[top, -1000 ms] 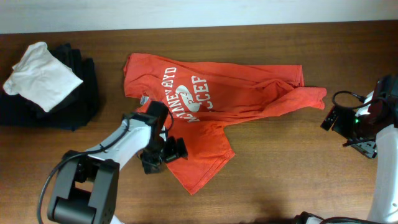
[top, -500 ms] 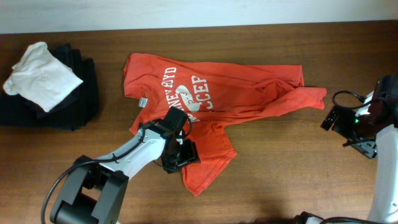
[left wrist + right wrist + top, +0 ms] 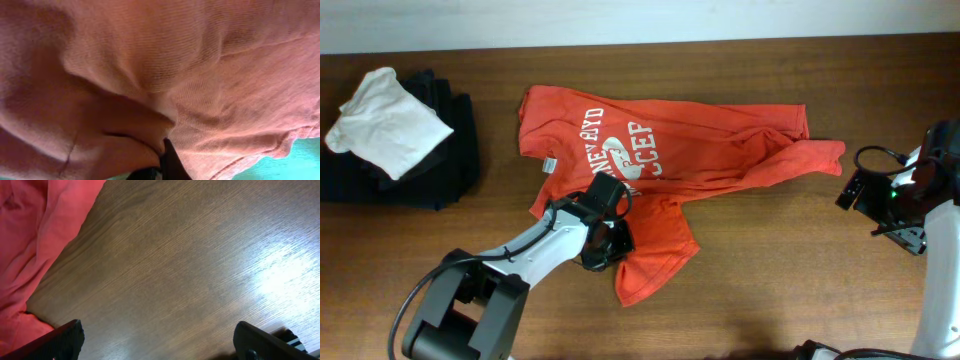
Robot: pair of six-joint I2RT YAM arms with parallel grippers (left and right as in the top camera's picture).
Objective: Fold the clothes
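Probably handles limp and light: orange printed cotton T-shirt (image 3: 710,140), lying under left gripper (image 3: 605,244); grip hidden by cloth, cannot tell. Best pinched at hem just beside the tool.

The left arm (image 3: 520,250) reaches out low and long, with the elbow behind the hand and the wrist nearly flat; the left gripper (image 3: 605,240) points forward and down. In the wrist view only one dark finger (image 3: 169,160) shows, and the orange shirt (image 3: 200,75) presses all around it, so I cannot tell how the jaws stand. The right arm (image 3: 932,215) is drawn in and folded; the right gripper (image 3: 159,335) hangs with its fingers (image 3: 60,339) spread wide apart.
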